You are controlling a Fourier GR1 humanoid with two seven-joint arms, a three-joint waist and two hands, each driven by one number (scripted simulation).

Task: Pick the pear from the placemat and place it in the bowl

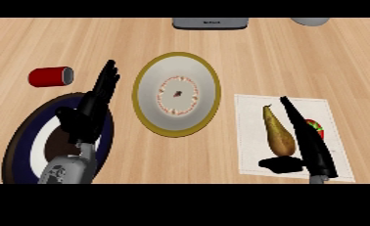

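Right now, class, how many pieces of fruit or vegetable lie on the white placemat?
2. The pear lies upright in the view at the placemat's middle, beside the right hand. A red item with green shows just right of that hand, partly hidden; more could be behind it.

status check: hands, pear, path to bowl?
Right robot hand open beside pear, thumb at its base. Pear lying on placemat. Left robot hand open, resting. Path to bowl unobstructed.

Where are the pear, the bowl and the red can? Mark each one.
pear [278,134], head view, on its wide lower body.
bowl [153,80], head view, on its pale inner wall.
red can [49,77], head view, on its side.
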